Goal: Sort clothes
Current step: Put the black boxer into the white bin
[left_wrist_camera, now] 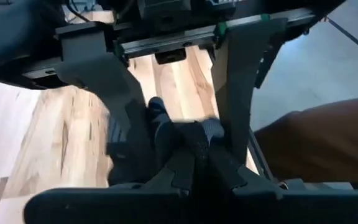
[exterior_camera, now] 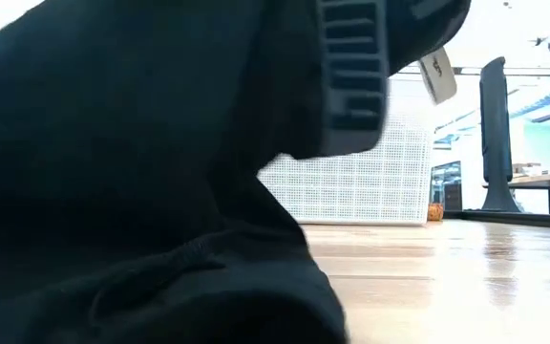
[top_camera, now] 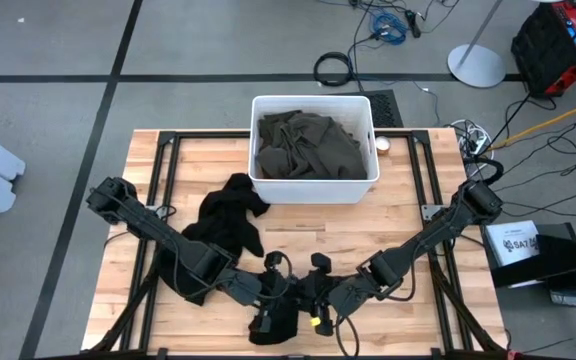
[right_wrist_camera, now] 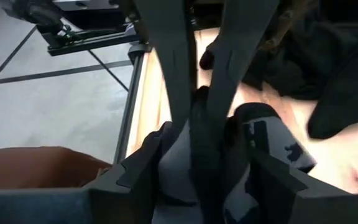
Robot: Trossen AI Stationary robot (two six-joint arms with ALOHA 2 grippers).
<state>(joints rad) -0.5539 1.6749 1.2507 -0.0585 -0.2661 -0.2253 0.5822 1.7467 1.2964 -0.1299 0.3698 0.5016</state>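
Well above the pale wooden tabletop [top_camera: 388,235], near its front edge, my left pincer [top_camera: 268,318] clenches a limp black fabric garment [top_camera: 280,322] beside my released right pincer [top_camera: 311,318]; bunched folds grip best.

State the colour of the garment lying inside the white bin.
Dark olive-green garment, seen best in the high view.

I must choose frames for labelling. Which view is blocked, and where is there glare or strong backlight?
Low view: a black garment close to the lens hides most of it, the room behind is very bright, and the table shows sheen. High view: even light, white bin unobstructed. Wrist views: dark fingers crowd the picture.
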